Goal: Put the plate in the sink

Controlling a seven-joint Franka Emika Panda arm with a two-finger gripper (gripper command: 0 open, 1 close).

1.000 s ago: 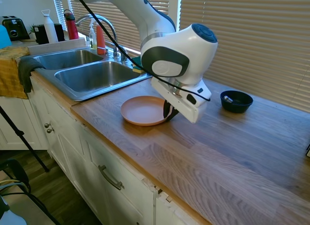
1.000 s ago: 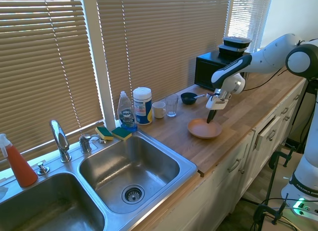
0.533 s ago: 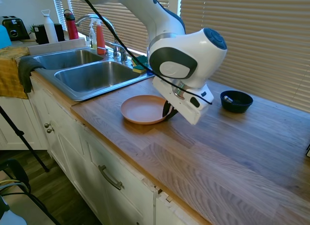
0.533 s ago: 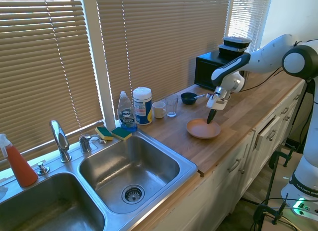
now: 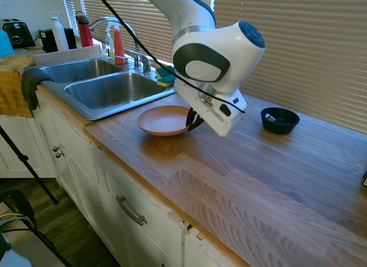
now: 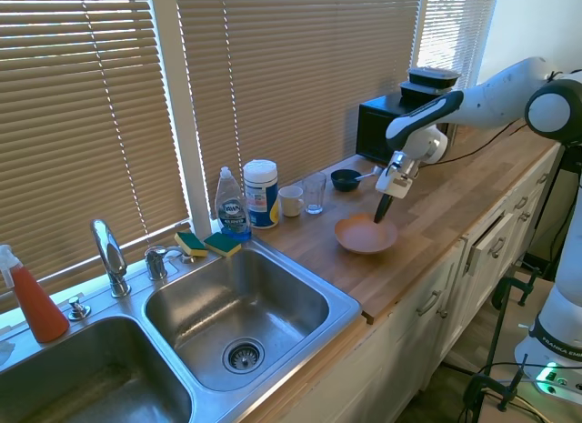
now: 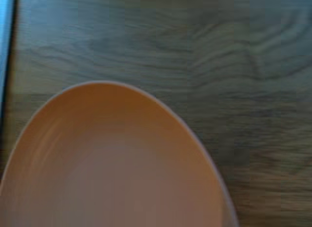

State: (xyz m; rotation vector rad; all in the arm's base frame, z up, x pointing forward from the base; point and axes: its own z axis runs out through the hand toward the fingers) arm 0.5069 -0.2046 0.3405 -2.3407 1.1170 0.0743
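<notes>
From where I stood, reading left to right: the sink sat at the far left end of the counter, both basins bare steel, faucet arching over the back edge w/ sponges at the back right corner. The plate was just beside the sink's right rim but not over it. It looked tipped, the gripper-side edge raised, far edge low or maybe just clear of the wood; couldn't tell which.

Risks as I judged them: the hold was only a pinch on one rim, so the plate hung out sideways like a lever. A quick swing toward the basin could make it pivot or slip out. If carried too low, the drooping edge could catch the sink's raised lip and get knocked loose. Sponges were near the path too.

The gripper was at the plate's right edge, fingers narrow, closed onto the rim, touching nothing else that I could see. Further right, a small dark bowl sat well apart, out of the way.
</notes>
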